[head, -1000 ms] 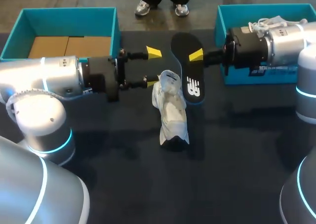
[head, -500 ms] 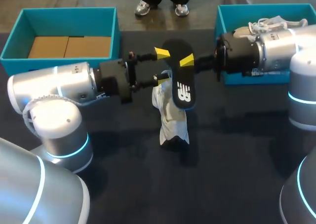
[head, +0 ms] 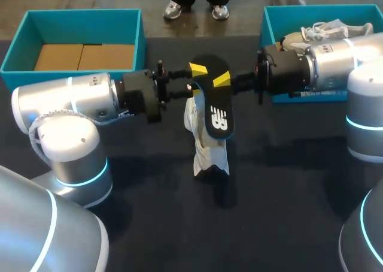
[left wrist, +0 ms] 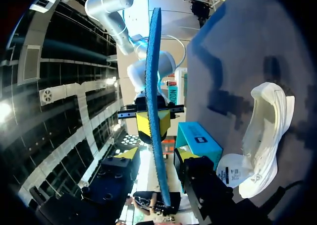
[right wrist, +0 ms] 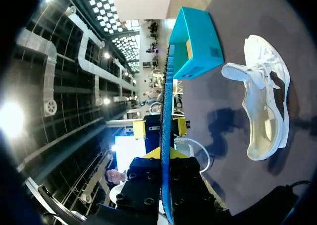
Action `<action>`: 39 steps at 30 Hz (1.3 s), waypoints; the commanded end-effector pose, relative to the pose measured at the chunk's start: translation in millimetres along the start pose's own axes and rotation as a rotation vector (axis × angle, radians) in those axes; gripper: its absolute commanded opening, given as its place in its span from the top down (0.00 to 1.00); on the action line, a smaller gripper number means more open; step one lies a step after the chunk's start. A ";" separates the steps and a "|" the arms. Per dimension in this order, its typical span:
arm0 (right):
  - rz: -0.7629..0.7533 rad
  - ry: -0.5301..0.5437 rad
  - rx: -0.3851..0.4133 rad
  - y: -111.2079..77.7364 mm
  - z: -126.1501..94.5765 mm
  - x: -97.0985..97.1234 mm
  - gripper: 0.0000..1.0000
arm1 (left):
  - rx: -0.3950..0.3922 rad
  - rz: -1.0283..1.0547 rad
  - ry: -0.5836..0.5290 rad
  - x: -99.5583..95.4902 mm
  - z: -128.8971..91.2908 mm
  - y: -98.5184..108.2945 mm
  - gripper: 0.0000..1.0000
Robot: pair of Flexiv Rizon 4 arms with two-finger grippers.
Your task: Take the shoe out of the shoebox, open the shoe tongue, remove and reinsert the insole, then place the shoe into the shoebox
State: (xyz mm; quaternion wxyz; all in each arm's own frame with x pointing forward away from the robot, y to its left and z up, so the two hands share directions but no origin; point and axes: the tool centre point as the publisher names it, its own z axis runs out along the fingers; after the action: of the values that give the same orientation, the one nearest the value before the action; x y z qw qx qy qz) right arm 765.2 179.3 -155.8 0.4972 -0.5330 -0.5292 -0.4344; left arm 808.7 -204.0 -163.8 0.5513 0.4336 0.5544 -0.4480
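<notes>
A black insole (head: pixel 214 107) with a blue rim is held about level over the white shoe (head: pixel 207 141), which lies on the dark table. My right gripper (head: pixel 222 79) is shut on the insole's far part. From the other side my left gripper (head: pixel 195 80) stands open, one yellow tip on each side of the insole's far end. In the left wrist view the insole (left wrist: pixel 155 101) runs edge-on between my fingers with a gap on both sides, and the shoe (left wrist: pixel 265 136) lies beside them. In the right wrist view the insole (right wrist: pixel 166 106) is clamped edge-on, with the shoe (right wrist: pixel 265 101) off to the side.
A teal shoebox (head: pixel 24 29) with a brown bottom stands at the back left. A second teal box (head: pixel 269 20) at the back right holds another white shoe (head: pixel 326 29). Bare table (head: pixel 287 188) lies in front of the shoe.
The right arm carried the insole left, over the shoe. The left arm moved right to meet it, and its fingers narrowed around the insole's far end.
</notes>
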 end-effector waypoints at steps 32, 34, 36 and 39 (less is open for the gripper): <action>-0.010 -0.008 -0.005 6.8 12.0 1.6 1.00 | -0.013 -0.041 -0.002 5.2 10.2 -0.8 0.82; -0.010 -0.009 -0.005 7.4 11.7 1.6 1.00 | -0.012 -0.042 -0.002 5.7 10.3 -1.4 0.83; -0.010 -0.010 -0.003 7.9 11.4 1.6 1.00 | -0.012 -0.043 -0.002 6.1 10.5 -1.8 0.83; -0.010 -0.011 -0.001 8.3 9.9 1.4 1.00 | -0.014 -0.043 -0.003 6.3 10.6 -1.9 0.83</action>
State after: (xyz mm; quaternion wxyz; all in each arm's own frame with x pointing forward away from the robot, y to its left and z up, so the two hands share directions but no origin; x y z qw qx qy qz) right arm 771.1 189.1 -156.7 0.4918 -0.5325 -0.5326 -0.4369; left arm 811.0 -214.3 -169.2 0.5437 0.4181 0.5657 -0.4578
